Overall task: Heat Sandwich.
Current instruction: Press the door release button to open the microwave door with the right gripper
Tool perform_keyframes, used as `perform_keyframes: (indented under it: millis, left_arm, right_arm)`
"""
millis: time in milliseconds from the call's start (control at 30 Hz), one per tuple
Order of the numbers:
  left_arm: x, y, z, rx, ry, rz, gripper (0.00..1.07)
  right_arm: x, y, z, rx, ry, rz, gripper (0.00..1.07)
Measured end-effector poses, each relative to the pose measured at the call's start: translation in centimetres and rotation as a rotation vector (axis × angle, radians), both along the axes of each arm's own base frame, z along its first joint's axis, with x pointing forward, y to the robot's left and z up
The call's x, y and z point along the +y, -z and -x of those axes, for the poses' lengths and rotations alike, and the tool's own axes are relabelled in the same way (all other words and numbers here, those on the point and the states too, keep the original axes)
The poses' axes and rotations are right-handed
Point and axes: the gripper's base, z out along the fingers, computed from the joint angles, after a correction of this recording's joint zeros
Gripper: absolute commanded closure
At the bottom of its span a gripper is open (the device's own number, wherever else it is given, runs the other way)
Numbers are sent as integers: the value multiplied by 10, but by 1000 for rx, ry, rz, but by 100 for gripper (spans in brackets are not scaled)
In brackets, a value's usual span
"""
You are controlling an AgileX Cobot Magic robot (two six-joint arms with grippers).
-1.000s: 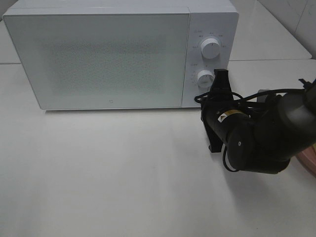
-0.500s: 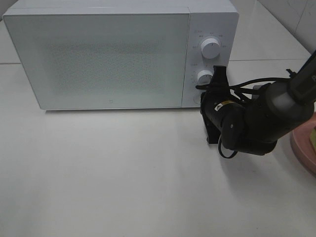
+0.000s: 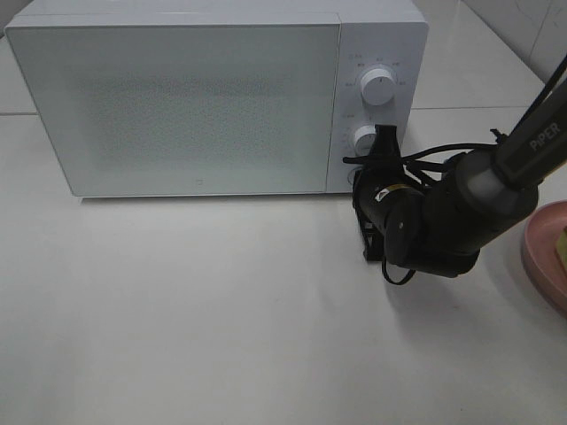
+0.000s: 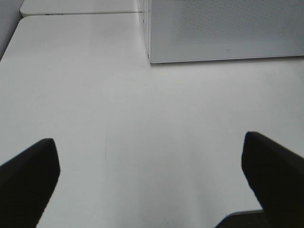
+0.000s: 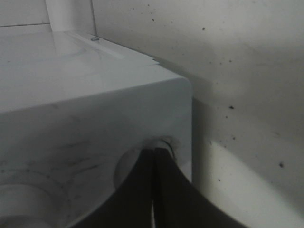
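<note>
We are starting at the left, where the black left pincer (image 4: 148, 137) is hanging over the bare white counter (image 3: 221, 310), its two fingers spread wide apart and holding nothing. It is taking no part in this step.

Next comes the white box-shaped microwave oven (image 3: 213, 97), whose frosted glass door (image 3: 177, 106) is staying fully shut.

Over the last second the black right pincer (image 3: 363, 181) has been sliding leftward and in toward the microwave's control panel. It is now sitting just under the lower round white knob (image 3: 366, 139). In the right wrist view its fingers are pressed together with only a thin seam between them, gripping nothing. Their joined tip is meeting the round recessed button (image 5: 164, 142) near the panel's lower corner. We are probably watching the door release being pushed, though we cannot tell whether the button is actually sinking.

As the arm has drawn away, more of the round pink plate (image 3: 542, 266) is showing at the far right edge. The white-bread sandwich (image 3: 563, 241) is lying on it, showing only as a pale sliver, well apart from the oven. So we are judging the task as barely begun, with the door still to open.
</note>
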Motion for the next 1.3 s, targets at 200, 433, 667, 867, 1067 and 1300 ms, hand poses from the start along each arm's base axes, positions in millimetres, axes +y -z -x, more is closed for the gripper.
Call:
perform_keyframes:
  millis: [200, 433, 667, 867, 1067, 1300]
  left_arm:
    - [0, 0, 0, 0, 0, 0, 7]
    - [0, 0, 0, 0, 0, 0, 7]
    - [0, 0, 0, 0, 0, 0, 7]
    - [0, 0, 0, 0, 0, 0, 7]
    - [0, 0, 0, 0, 0, 0, 7]
    - [0, 0, 0, 0, 0, 0, 7]
  right_arm:
    - [-1, -1, -1, -34, 14, 18, 107]
    - [0, -2, -3, -43, 26, 15, 107]
    - [3, -2, -9, -41, 39, 3, 107]
    - [5, 2, -17, -35, 40, 1, 107]
    - [4, 3, -17, -27, 42, -1, 107]
    - [5, 3, -17, -23, 39, -3, 107]
